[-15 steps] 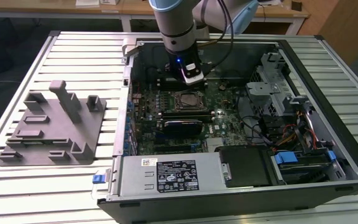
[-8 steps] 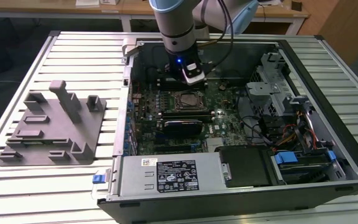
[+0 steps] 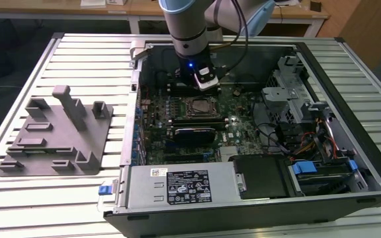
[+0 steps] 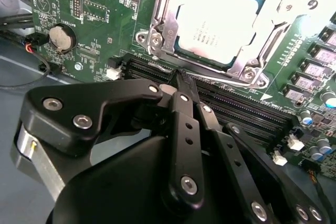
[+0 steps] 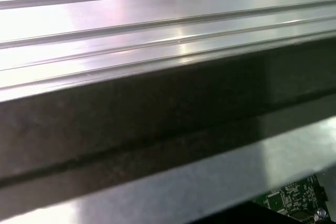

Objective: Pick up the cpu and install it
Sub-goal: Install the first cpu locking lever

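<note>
The cpu (image 4: 218, 22) sits in its socket frame (image 4: 157, 30) on the motherboard (image 4: 100, 9), apparently seated flat. The gripper (image 4: 181, 77) hangs just beside the socket with its fingertips pressed together on nothing, so the chip is already released inside the computer case (image 3: 349, 163).

Work surface: ribbed metal table (image 3: 78, 198), pale silver, slats running across.
Computer case (image 3: 257, 218): black tower lying on its side, side panel off, interior exposed.
Motherboard (image 3: 243, 126): green, flat inside the case; also in the second wrist view (image 4: 105, 3).
Coin cell battery (image 4: 62, 36): round, silver, on the board.
Memory slots (image 4: 247, 108): long, black, parallel.
Power supply (image 3: 184, 186): grey metal box with labels, near edge of case.
Drive cage (image 3: 289, 82): grey metal, at the exterior view's right.
Fixture plate (image 3: 55, 136): grey plastic with upright posts, on the table beside the case.
</note>
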`<state>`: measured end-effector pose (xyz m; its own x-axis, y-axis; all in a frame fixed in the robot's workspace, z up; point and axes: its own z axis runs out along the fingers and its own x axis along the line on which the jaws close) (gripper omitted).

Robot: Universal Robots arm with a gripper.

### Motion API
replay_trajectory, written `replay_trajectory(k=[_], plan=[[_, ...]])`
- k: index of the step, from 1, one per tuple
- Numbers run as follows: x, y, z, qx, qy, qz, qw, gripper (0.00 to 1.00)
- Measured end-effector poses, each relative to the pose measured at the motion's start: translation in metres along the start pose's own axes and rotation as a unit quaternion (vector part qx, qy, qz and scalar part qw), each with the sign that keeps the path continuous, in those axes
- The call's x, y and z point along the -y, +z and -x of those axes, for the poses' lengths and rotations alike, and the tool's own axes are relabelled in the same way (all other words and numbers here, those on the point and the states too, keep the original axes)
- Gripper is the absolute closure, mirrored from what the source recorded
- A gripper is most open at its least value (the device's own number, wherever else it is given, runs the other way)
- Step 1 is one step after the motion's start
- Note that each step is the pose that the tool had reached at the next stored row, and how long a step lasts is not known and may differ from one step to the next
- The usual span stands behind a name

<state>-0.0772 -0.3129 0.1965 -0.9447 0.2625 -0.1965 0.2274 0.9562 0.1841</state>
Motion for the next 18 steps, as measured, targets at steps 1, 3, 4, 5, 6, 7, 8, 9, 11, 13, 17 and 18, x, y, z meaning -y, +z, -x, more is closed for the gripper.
replay_trajectory(k=[1,3,4,5,6,7,8,9,11,13,17,18], plan=[[0.0001,0.0002,-0.0003,0.0001,-0.001,-0.0007,1.0,0.89],[0.0003,0.0007,-0.0008,0.0001,-0.003,-0.0018,1.0,0.89],[0.0004,0.0009,-0.0009,0.0001,-0.004,-0.0025,1.0,0.89],[0.0004,0.001,-0.0009,0.0002,-0.005,-0.0034,1.0,0.89],[0.0005,0.0014,-0.001,0.0004,-0.006,-0.0041,1.0,0.89],[0.0006,0.0021,-0.0012,0.0005,-0.007,-0.0051,1.0,0.89],[0.0007,0.0028,-0.0013,0.0007,-0.008,-0.0062,1.0,0.89],[0.0009,0.0035,-0.0015,0.001,-0.009,-0.0076,0.9999,0.89],[0.0011,0.0046,-0.0017,0.0014,-0.011,-0.0106,0.9999,0.89],[0.0012,0.0055,-0.0019,0.0019,-0.013,-0.0134,0.9998,0.89],[0.0015,0.006,-0.002,0.0017,-0.017,-0.015,0.9997,0.89],[0.0014,0.0061,-0.0021,0.0017,-0.018,-0.0149,0.9997,0.89]])
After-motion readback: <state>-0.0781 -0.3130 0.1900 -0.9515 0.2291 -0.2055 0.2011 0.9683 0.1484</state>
